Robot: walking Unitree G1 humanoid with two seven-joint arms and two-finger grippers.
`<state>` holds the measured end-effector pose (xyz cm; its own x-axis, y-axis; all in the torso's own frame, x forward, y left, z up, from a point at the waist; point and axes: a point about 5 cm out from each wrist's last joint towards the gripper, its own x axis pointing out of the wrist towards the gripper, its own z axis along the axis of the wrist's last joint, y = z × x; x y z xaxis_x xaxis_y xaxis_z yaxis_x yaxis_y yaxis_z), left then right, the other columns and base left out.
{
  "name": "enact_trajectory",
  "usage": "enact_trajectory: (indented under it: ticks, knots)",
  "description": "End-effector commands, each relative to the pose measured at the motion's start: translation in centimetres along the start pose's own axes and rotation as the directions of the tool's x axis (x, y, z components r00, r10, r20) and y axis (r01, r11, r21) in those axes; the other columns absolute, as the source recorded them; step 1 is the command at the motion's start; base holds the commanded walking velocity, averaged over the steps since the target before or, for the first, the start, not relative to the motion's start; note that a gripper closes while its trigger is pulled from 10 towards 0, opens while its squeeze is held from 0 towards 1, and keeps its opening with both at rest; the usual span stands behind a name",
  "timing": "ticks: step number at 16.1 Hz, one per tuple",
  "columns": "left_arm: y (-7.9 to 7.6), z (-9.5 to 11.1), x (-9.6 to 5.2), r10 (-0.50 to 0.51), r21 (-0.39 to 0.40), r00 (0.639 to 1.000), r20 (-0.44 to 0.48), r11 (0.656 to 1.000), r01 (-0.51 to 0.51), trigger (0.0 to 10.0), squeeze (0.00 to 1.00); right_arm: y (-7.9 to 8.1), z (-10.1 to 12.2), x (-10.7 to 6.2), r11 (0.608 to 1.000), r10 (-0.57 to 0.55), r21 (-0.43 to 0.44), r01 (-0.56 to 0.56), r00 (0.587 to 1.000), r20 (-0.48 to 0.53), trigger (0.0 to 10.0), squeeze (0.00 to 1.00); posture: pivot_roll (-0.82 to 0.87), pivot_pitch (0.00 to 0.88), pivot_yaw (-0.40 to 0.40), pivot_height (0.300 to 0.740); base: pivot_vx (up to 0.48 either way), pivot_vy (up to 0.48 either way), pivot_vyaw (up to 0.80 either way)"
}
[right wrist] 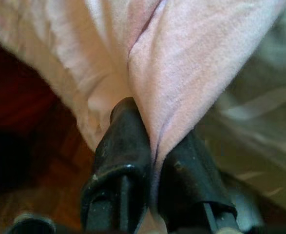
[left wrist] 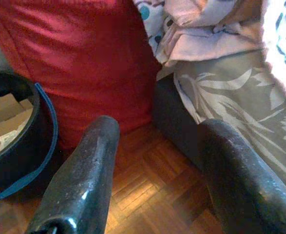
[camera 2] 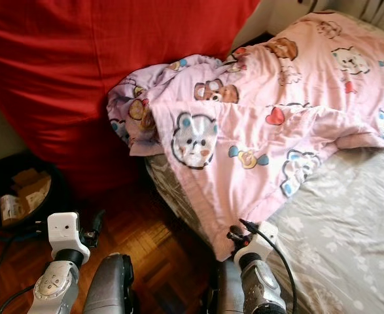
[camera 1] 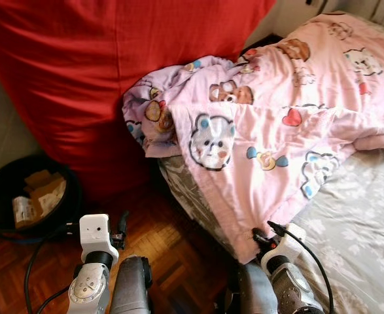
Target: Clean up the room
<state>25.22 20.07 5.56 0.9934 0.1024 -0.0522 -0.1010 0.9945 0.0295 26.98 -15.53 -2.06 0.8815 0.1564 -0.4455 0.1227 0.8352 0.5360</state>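
We stand at the corner of a bed (camera 1: 368, 222) that is covered with a grey sheet with pale flower shapes. A pink blanket (camera 1: 277, 124) printed with bears, hearts and bows lies crumpled over the bed, and its lower corner hangs down over the edge of the mattress toward us.

Our right tool (right wrist: 152, 161) is closed on this hanging corner of the pink blanket: in the right wrist view a fold of the pink cloth is pinched between the two black fingers (right wrist: 123, 146), and the cloth spreads out above them. In the head views the right arm is low at the bed edge, just under the blanket corner.

Our left tool (left wrist: 157, 161) is open and holds nothing. Its two black fingers (left wrist: 84, 170) stand well apart, and between them we see the wooden parquet floor (left wrist: 147, 175). This tool is over the floor, between the bed and a black bin (camera 1: 28, 196).

The black bin stands on the floor at our left, near the wall. Inside it there are pieces of brown cardboard (camera 1: 44, 186) and a small white package whose print we cannot read.

Behind the bin and beside the bed there is a large red cloth (camera 1: 100, 72), maybe draped over something tall, which touches the bunched end of the blanket.
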Motion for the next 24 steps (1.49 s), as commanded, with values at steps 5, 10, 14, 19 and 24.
enact_trajectory:
  ticks: [5,10,14,19,24]
  knots:
    - [0.3,-0.7,-0.2,-0.003,0.012,1.000,-0.021,1.000,0.004,10.0,0.00,0.6,2.2,-0.5,0.991,0.097,0.073,-0.109,0.984,0.146,10.0,0.00,0.06,0.172,-0.064,0.606,0.000,0.000,0.00]
    - [0.0,-0.9,-0.6,0.001,0.004,1.000,-0.022,1.000,-0.001,10.0,0.00,1.4,4.1,-1.0,0.992,0.099,-0.099,-0.075,0.957,0.271,10.0,0.00,0.06,0.178,-0.069,0.606,0.000,0.000,0.00]
    - [0.3,-2.1,-1.0,0.015,-0.010,0.998,-0.058,1.000,-0.016,10.0,0.00,1.0,3.1,-1.5,0.985,0.087,-0.166,-0.045,0.963,0.254,10.0,0.00,0.06,0.182,-0.071,0.631,0.000,0.000,0.00]
    - [1.4,-3.6,-1.8,0.066,-0.014,0.991,-0.120,0.998,-0.068,10.0,0.00,1.1,3.0,-1.4,0.989,0.058,-0.150,-0.018,0.962,0.269,10.0,0.00,0.06,0.183,-0.070,0.696,0.000,0.000,0.00]
    - [2.0,-6.1,-2.7,0.088,-0.008,0.972,-0.219,0.996,-0.092,10.0,0.00,1.3,3.1,-1.3,0.988,0.059,-0.155,-0.016,0.959,0.277,10.0,0.00,0.06,0.177,-0.067,0.740,0.000,0.000,0.00]
